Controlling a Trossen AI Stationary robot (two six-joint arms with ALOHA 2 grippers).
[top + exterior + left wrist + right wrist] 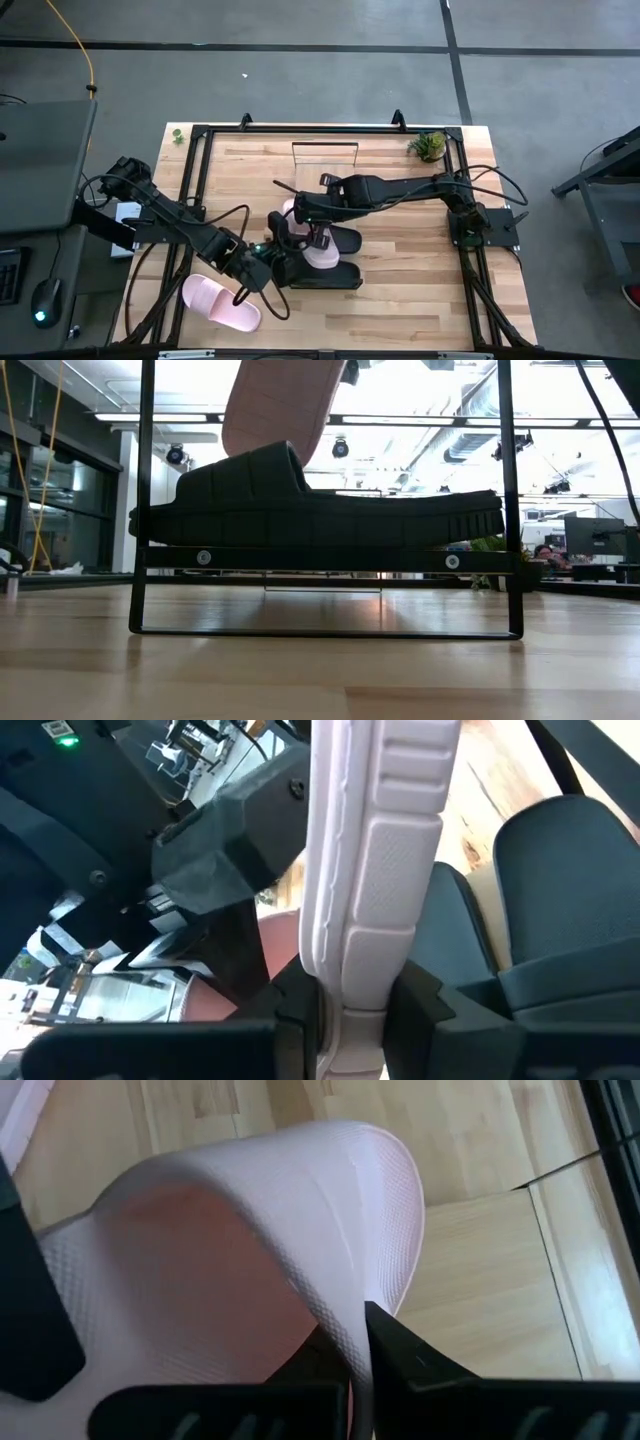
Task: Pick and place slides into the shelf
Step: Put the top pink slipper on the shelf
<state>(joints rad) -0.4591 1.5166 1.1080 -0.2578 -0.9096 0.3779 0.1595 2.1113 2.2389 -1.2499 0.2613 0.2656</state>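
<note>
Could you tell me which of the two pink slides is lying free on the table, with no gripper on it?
The pink slide near the left front corner, lying alone on the bare tabletop. The other pink slide is in the air above the black ones, clamped by both the left gripper and the right gripper.

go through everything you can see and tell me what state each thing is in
Left gripper: closing on the edge of the lifted pink slide.
Right gripper: shut on that same slide's strap.
Black slide: flat on the shelf.
Other pink slide: lying on the table, untouched.
</note>
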